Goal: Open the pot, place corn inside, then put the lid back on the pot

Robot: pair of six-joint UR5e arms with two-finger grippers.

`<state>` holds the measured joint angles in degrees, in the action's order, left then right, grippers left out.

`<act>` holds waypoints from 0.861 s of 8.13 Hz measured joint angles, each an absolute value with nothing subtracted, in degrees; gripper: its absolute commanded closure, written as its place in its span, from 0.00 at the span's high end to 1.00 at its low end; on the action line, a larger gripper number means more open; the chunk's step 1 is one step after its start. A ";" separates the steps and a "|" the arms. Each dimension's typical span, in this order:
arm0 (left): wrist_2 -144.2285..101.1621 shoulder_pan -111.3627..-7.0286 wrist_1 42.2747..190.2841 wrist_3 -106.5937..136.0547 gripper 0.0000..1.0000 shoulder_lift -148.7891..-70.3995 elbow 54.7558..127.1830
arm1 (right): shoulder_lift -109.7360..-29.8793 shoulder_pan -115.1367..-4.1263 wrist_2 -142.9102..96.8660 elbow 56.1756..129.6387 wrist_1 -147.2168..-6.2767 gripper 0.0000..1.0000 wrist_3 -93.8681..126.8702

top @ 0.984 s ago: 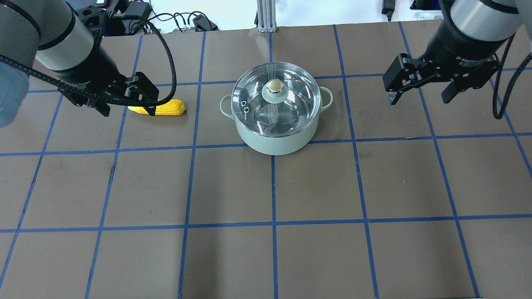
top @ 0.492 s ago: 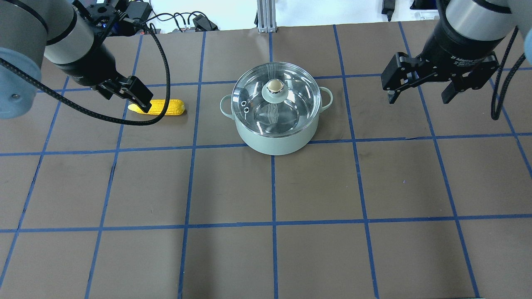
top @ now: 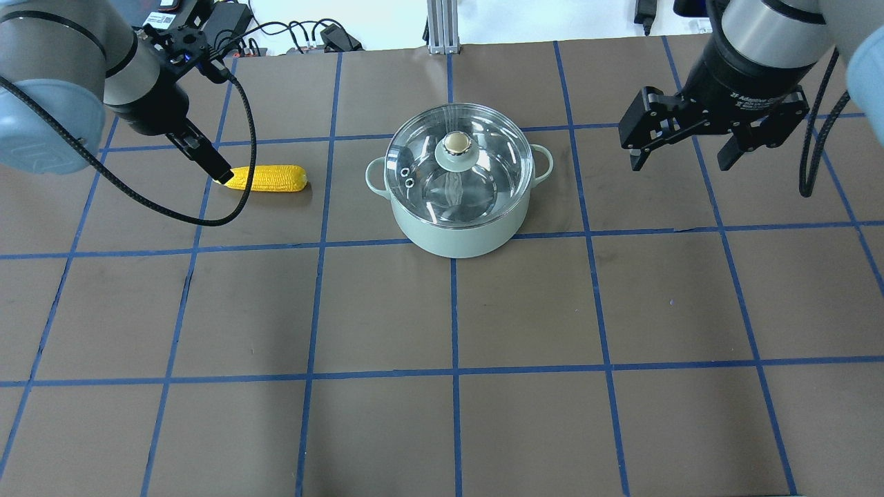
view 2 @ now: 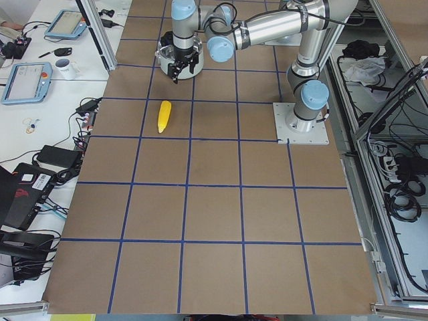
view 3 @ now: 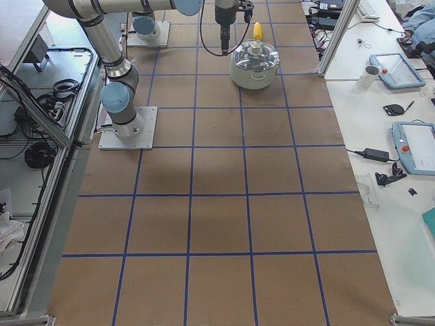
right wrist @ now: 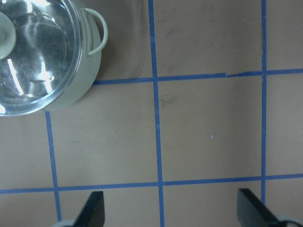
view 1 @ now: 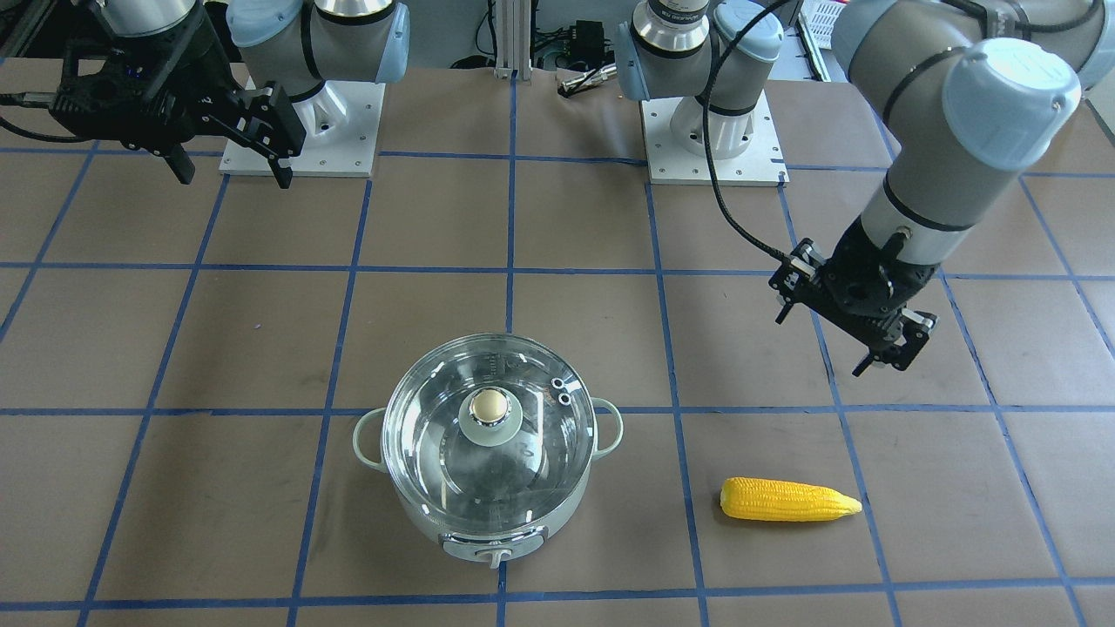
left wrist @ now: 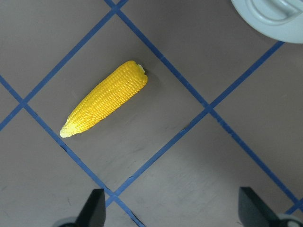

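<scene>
While round clear glass lid [top: 458,166] caps pale mint electric pot [top: 459,233], step 1 pending: right gripper [top: 679,163], spread, likely must grasp cream knob [top: 456,143]; left gripper [left wrist: 173,206], spread, near yellow tapered corn cob [top: 268,179] left of pot.

Bright, even overhead light; soft, faint shadows on the table [top: 525,310]. White glare streaks the lid [top: 458,164]. All views are sharp.

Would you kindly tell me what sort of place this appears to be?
Probably a robotics lab workcell, not a kitchen: a left arm and right arm bolted to a table gridded with blue tape, teach pendants on the side bench, and loose cables alongside.
</scene>
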<state>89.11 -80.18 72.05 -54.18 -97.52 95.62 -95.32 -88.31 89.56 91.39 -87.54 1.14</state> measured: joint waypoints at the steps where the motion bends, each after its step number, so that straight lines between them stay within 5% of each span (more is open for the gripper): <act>1: 89.12 -78.82 70.18 -58.95 1.00 -99.68 95.77 | -93.07 -88.52 88.65 90.17 -89.99 1.00 2.56; 7: 88.58 -77.52 51.46 -73.89 1.00 -114.04 95.49 | -74.36 -102.18 88.61 81.39 -104.86 0.97 20.30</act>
<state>88.58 -77.52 51.46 -73.89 -114.04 95.49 -74.36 -102.18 88.61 81.39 -104.86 20.30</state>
